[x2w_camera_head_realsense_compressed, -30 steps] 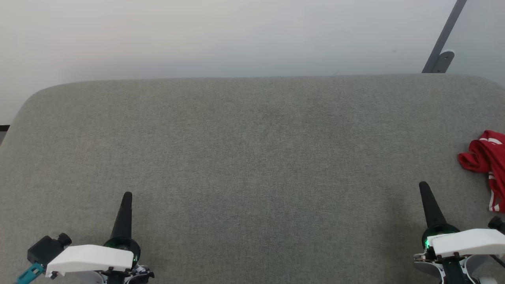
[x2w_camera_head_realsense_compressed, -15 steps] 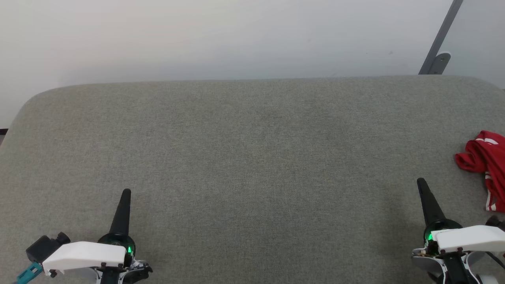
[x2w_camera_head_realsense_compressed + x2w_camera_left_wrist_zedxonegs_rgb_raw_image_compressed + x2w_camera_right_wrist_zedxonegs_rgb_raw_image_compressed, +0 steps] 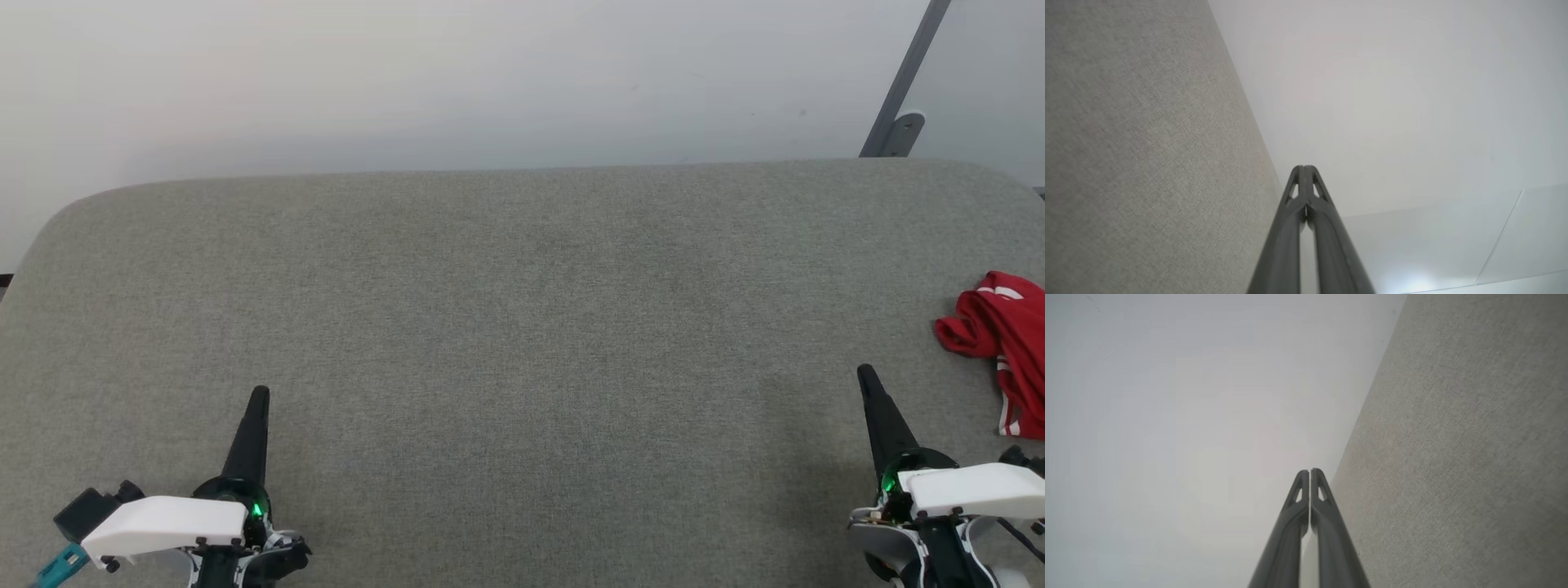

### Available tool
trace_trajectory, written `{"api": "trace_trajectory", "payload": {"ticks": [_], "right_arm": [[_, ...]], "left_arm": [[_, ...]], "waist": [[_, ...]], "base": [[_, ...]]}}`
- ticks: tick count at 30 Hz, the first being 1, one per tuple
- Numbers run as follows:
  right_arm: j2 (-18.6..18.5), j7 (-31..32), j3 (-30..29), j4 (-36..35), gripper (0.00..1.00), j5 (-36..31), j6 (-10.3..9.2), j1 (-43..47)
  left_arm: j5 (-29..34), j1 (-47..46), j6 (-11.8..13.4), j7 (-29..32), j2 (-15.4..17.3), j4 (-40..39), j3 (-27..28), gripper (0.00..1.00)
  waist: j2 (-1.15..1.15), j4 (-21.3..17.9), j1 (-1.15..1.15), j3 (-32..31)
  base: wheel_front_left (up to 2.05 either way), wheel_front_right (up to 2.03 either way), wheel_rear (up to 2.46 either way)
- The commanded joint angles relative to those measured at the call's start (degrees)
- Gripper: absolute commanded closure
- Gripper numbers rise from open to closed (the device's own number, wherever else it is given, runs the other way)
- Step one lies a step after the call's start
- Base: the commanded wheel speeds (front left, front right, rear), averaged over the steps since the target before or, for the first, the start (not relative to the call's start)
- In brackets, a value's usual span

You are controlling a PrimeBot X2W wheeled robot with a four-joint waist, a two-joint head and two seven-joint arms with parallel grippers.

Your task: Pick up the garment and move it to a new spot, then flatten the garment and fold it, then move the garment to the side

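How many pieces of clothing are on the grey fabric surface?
1: a crumpled red garment with white-striped trim at the right edge of the grey fabric surface, partly cut off from view.

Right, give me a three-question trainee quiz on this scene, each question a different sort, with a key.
1. Fill in: the left gripper and the right gripper each have their fingers ___ (open or shut).
2. True or false: the garment lies spread flat in the middle of the grey padded surface.
3. Which is nearer the garment? A) left gripper B) right gripper C) both alike

Key
1. shut, with nothing held
2. false: it lies bunched at the right side of the head view
3. B
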Motion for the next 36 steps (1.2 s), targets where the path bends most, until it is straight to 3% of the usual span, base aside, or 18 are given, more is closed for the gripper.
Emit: {"api": "trace_trajectory", "payload": {"ticks": [1, 30, 36], "right_arm": [[0.14, 0.43, -0.19, -0.05, 1.0, 1.27, 0.0, -0.78], [1.53, 3.29, -1.03, 0.74, 1.0, 10.67, 0.0, -1.71], [1.52, 3.32, -1.02, 0.72, 1.0, 10.52, 0.0, -1.67]], "left_arm": [[-1.4, -1.05, 0.1, 0.35, -0.03, 0.04, 0.39, 1.0], [-11.68, -2.46, 0.13, 3.59, -0.55, 1.36, 1.93, 1.0], [-11.31, -2.45, 0.13, 3.75, -0.65, 1.33, 2.04, 1.0]], "waist": [[0.0, -0.04, 0.0, -0.05], [0.0, -0.82, 0.0, -0.99], [0.0, -0.82, 0.0, -0.99]], "base": [[0.0, 0.0, 0.0], [0.0, 0.0, 0.0], [0.0, 0.0, 0.0]]}}
